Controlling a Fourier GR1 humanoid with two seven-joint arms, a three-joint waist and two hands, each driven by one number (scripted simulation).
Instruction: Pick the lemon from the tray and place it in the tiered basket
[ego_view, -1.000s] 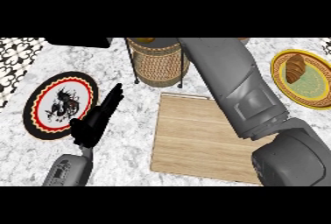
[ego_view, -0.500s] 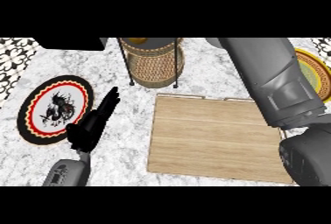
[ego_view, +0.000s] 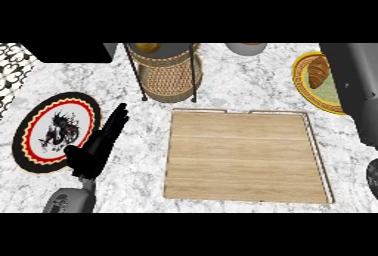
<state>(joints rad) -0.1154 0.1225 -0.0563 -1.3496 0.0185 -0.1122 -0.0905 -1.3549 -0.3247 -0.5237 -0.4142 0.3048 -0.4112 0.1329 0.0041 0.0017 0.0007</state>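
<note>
The tiered basket (ego_view: 167, 75), woven with a dark wire frame, stands at the back centre. A yellow rounded shape (ego_view: 145, 47), lemon-coloured, shows in its top tier, cut by the view's upper edge. The wooden tray (ego_view: 244, 155) lies in front of the basket with only bare boards showing. My left hand (ego_view: 97, 147) rests open at the lower left, fingers straight and pointing up, between the tray and a plate. My right forearm (ego_view: 353, 90) runs up the right edge, and its hand is out of view.
A round plate with a red rim and a dragon design (ego_view: 55, 131) lies at the left. A yellow-rimmed plate (ego_view: 304, 82) with a croissant (ego_view: 319, 70) sits at the back right, partly behind my right arm. A grey vessel (ego_view: 246, 48) stands behind the tray.
My right arm has swung from over the basket and tray to the right edge, uncovering the tray. The left hand has stayed still.
</note>
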